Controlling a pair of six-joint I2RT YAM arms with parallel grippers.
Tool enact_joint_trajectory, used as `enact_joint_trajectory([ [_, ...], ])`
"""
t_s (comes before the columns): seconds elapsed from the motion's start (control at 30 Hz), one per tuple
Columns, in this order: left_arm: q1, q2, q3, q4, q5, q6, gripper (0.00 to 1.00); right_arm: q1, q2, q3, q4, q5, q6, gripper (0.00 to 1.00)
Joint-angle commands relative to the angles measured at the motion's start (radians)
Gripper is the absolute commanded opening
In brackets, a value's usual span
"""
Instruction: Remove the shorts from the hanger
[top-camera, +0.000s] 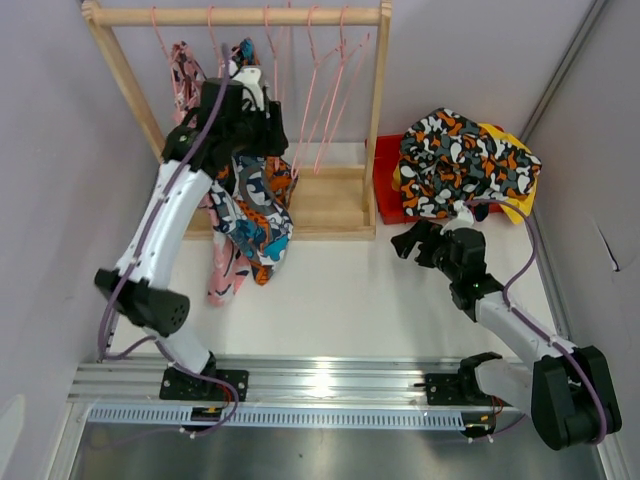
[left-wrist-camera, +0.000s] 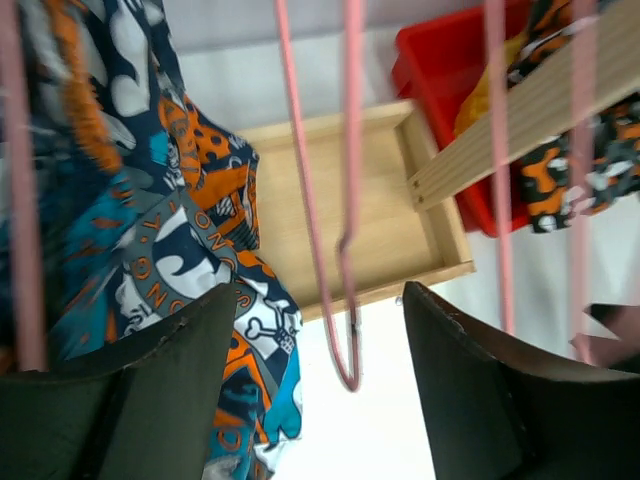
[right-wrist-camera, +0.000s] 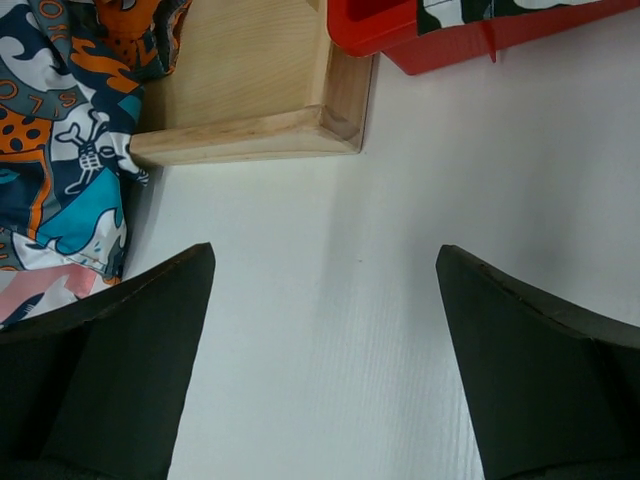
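Hanging at bench (top-camera: 340, 290) far-left corner: patterned shorts (top-camera: 255, 215) | likely soft, light, limp; grip high on the cloth | left fingers (left-wrist-camera: 150, 390) apart beside them | right fingers (right-wrist-camera: 110, 350) apart, empty

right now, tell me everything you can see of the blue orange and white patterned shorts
The patterned shorts are soft, crumpled fabric with a navy ground printed in orange, teal, white and grey shapes, including a skull and crossbones. They hang bunched from the wooden rack, their top hidden behind the left arm and their lower end draping past the rack's front edge. Pink shorts hang right beside them. The left fingers are open next to the fabric, gripping nothing.
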Motion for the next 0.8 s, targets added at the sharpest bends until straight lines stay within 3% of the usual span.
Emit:
enact_joint_trajectory([
  [0.0,-0.003,-0.185,0.022,0.004,0.034,0.032,0.74,0.018,-0.032,-0.009,0.024,0.037,-0.001,0.99],
  [0.27,0.009,-0.376,-0.081,0.017,-0.049,0.095,0.83,0.034,-0.092,-0.031,-0.007,0.054,-0.003,1.00],
  [0.6,0.112,-0.300,-0.093,0.080,-0.077,0.089,0.79,0.035,-0.204,-0.014,-0.122,0.065,-0.055,0.99],
  [0.77,0.144,-0.231,-0.023,0.097,-0.094,0.086,0.78,0.035,-0.245,-0.026,-0.160,0.065,-0.072,0.99],
])
